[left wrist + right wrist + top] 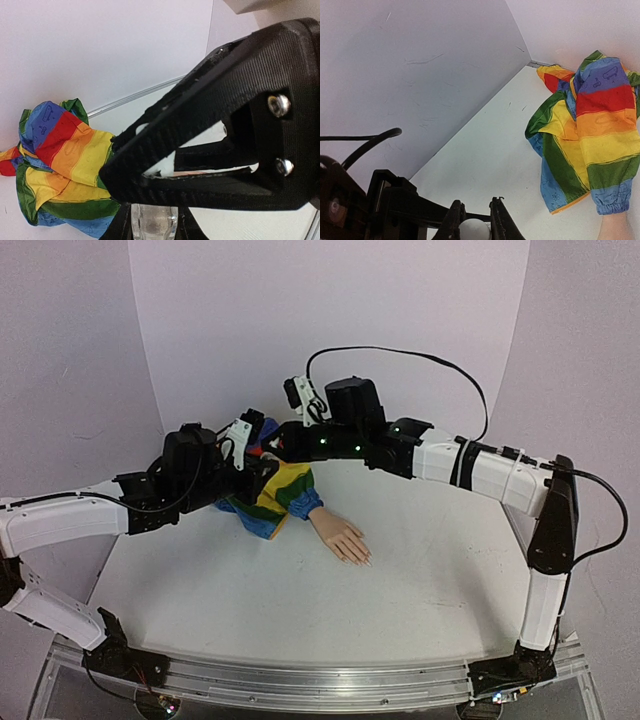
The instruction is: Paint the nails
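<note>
Top external view shows tiny pale nails tipping the peach-coloured mannequin hand, apart from both arms; left gripper clamps the small clear glass bottle; right gripper pinches its round white cap; opening stage, seemingly; next: twist that cap free.

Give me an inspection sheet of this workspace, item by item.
Surface: white table, faint marks.
Job's things: mannequin hand lying in rainbow sleeve, nails pale; clear bottle held off the table.
Clutter: nothing seen.
Grippers: left gripper shut on bottle; right gripper shut on its white cap.
Cables: black cable arcs above right arm.
Surroundings: plain white walls.
</note>
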